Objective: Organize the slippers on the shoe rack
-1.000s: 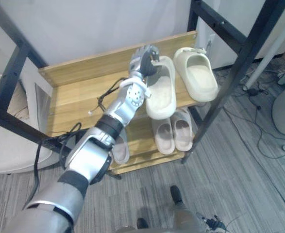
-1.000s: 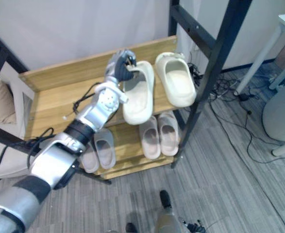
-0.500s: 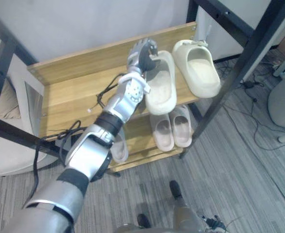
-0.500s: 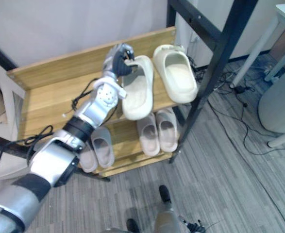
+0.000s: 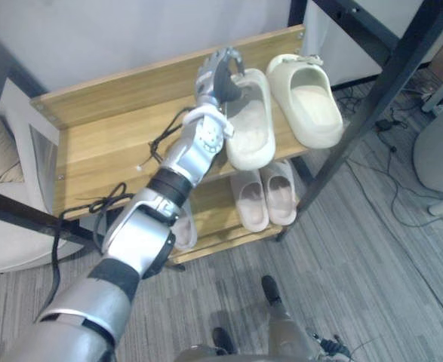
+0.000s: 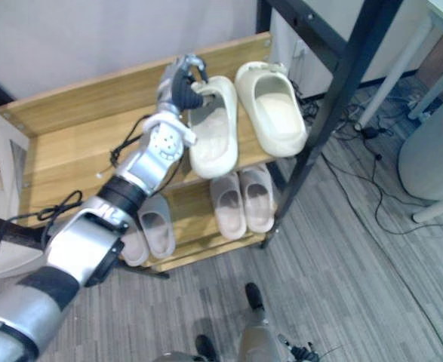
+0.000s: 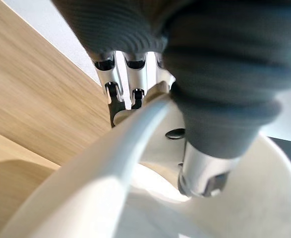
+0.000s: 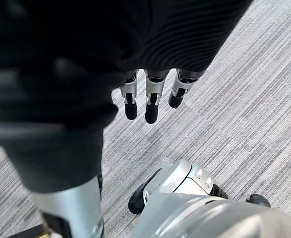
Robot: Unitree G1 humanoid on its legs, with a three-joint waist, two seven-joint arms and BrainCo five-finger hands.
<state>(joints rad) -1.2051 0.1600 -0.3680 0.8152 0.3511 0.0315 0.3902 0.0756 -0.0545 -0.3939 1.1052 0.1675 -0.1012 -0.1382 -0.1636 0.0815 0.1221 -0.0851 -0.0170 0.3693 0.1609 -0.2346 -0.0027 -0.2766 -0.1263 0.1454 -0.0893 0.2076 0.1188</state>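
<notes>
Most of the free room is sitting left of the held cream slipper (image 5: 250,124), where the top shelf (image 5: 108,147) is showing a wide stretch of bare wood. Right of that slipper, the second cream slipper (image 5: 308,105) is lying just beside it, leaving barely a gap to slide into. Behind it the back board (image 5: 130,87) is walling things off, and the left hand (image 5: 215,75) is taking up that far end, fingers curling over the rim. Further right, a black frame post (image 5: 355,132) is slanting down in front. Underneath, a beige pair (image 5: 265,197) is crowding the space below.
</notes>
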